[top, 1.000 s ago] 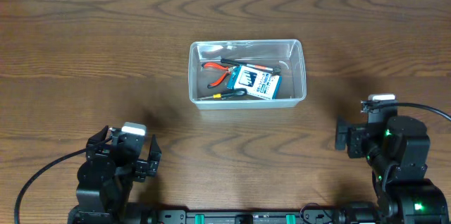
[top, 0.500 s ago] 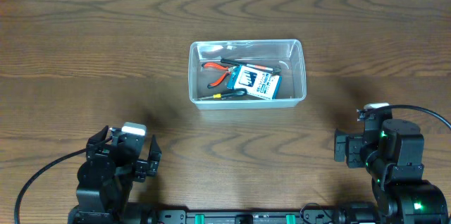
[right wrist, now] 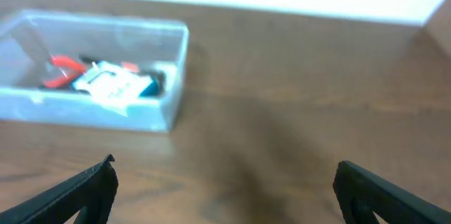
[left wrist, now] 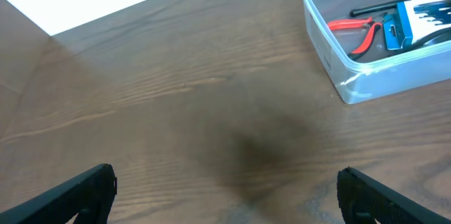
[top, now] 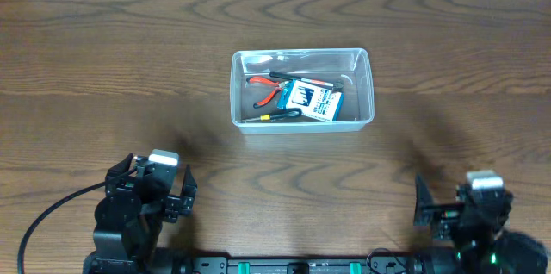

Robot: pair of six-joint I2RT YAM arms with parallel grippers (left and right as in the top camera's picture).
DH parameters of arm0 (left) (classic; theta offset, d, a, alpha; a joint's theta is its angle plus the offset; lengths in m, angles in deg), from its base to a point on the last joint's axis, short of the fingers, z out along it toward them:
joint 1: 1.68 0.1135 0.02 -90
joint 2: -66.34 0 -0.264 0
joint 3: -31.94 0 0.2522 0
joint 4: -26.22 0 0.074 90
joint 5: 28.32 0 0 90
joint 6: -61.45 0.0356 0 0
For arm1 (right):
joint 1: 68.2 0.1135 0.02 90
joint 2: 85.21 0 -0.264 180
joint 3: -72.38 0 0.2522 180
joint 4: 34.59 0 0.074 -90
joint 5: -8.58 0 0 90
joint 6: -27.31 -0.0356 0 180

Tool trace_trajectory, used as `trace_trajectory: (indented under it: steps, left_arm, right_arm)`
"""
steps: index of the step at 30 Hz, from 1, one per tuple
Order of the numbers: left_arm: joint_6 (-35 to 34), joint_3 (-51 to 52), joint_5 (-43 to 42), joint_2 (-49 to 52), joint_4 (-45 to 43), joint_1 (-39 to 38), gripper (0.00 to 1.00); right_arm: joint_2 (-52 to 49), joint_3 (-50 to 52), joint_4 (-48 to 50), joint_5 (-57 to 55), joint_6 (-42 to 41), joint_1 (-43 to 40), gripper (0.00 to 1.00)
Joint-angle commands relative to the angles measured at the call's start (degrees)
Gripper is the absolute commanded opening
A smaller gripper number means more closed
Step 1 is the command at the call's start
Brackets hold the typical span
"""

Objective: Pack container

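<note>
Viewing overhead: container (top: 233, 93) centred on desk (top: 103, 67), red pliers (top: 269, 95) and blue-white box (top: 312, 100) inside. Left wrist: left tool (left wrist: 225, 175) spread, empty; container far right. Right wrist: right tool (right wrist: 224, 171) spread, empty. Container likely light, stiff, slick; grip the rim.

We spot printing on the blue-and-white box (top: 311, 100) lying in the container (top: 301, 126), but it's too small and blurred in every view, so we can't read any of it.

Overhead looks straight down; both wrist views low, facing shared container (top: 301, 125).
</note>
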Motion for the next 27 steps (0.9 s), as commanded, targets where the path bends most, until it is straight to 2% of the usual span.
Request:
trace_trajectory:
  steps: [1,5,10,12,18,27]
  left_arm:
    - [0.55,0.07,0.48,-0.48,-0.17,0.13,0.98]
    - [0.55,0.07,0.48,-0.48,-0.17,0.13,0.98]
    - [0.55,0.07,0.48,-0.48,-0.17,0.13,0.98]
    - [0.55,0.07,0.46,-0.48,-0.17,0.13,0.98]
    - [0.55,0.07,0.48,-0.48,-0.20,0.13,0.98]
    - [0.55,0.07,0.48,-0.48,-0.17,0.13,0.98]
  right_arm:
    - [5.03,7.19,4.22,2.23,-0.24,0.44,0.99]
    - [5.97,19.47,22.91,2.19,-0.09,1.01,0.99]
    - [6.14,35.60,53.62,1.20,3.02,2.67,0.99]
    - [6.16,40.04,59.82,-0.98,2.93,2.67,0.99]
    - [6.16,39.67,51.93,-6.80,4.83,2.58,0.99]
    - [6.14,39.67,51.89,-5.35,4.87,2.56,0.99]
